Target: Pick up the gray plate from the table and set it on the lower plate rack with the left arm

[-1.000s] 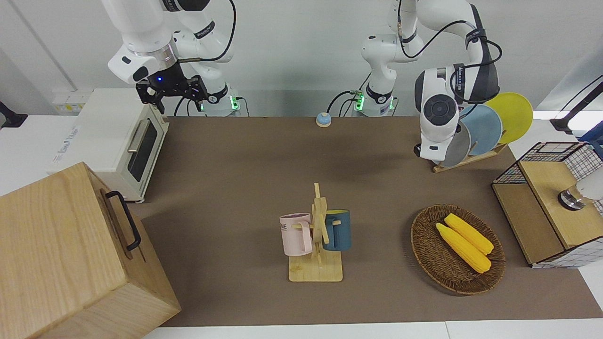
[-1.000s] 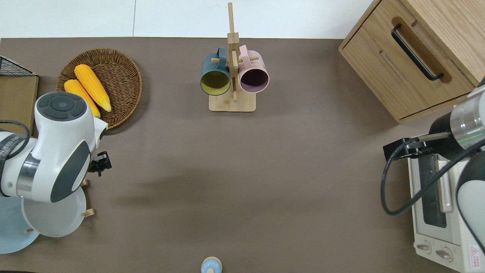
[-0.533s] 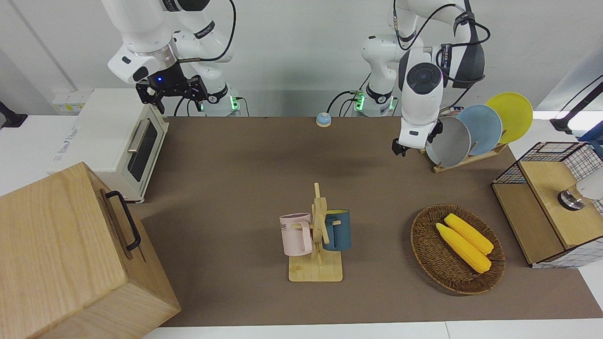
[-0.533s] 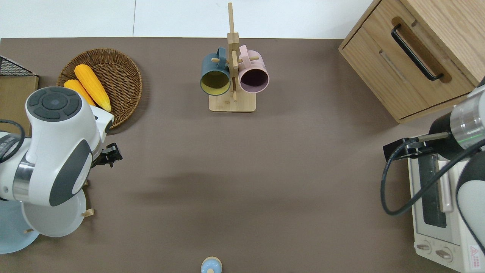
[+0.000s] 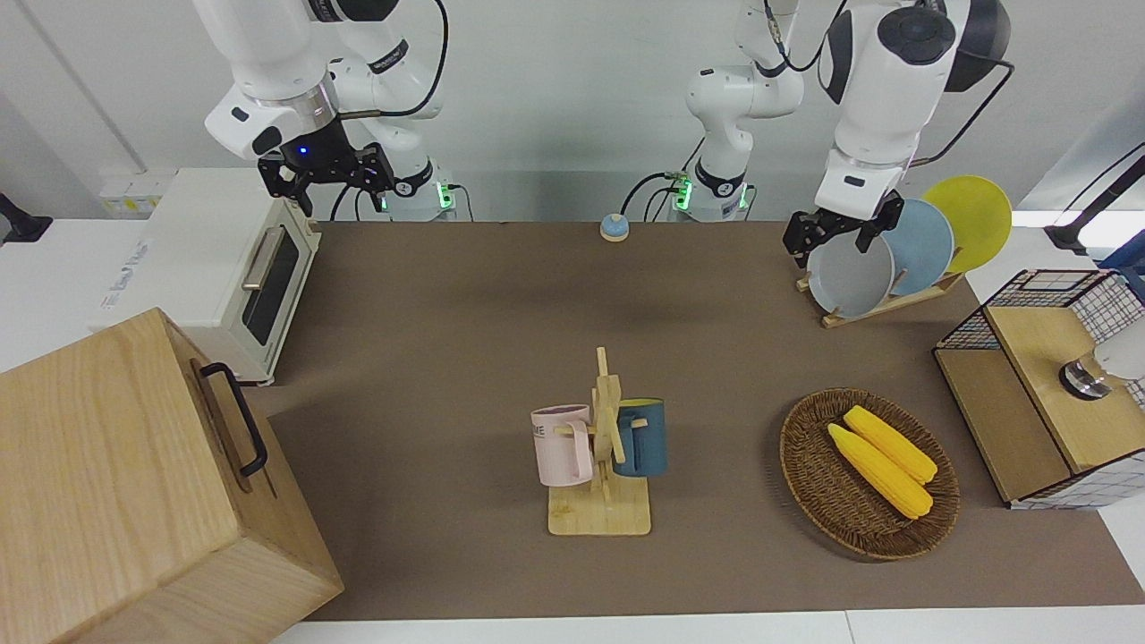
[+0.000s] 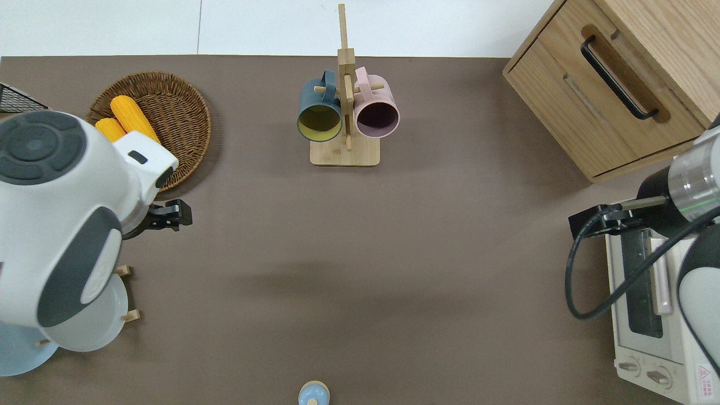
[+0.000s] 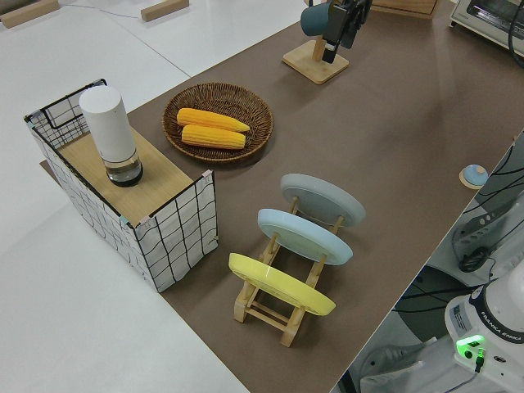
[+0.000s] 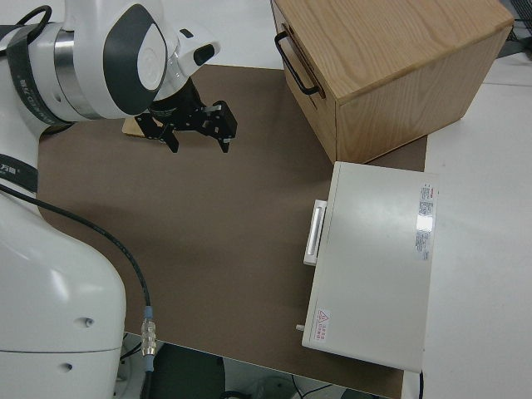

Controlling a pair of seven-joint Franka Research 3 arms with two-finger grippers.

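Clearance is being shown between the empty, spread left end effector (image 5: 839,234) and the gray plate (image 5: 850,276), resting below it in the lower plate rack (image 5: 881,308).

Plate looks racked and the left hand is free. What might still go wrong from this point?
1. The gray plate leans in the end slot at the low end of the rack, close to the blue plate; a nudge might tip it out or knock the two together.
2. The left hand hangs open over the table between the rack and the basket; a low sweep back toward the robots could clip the gray plate's rim.
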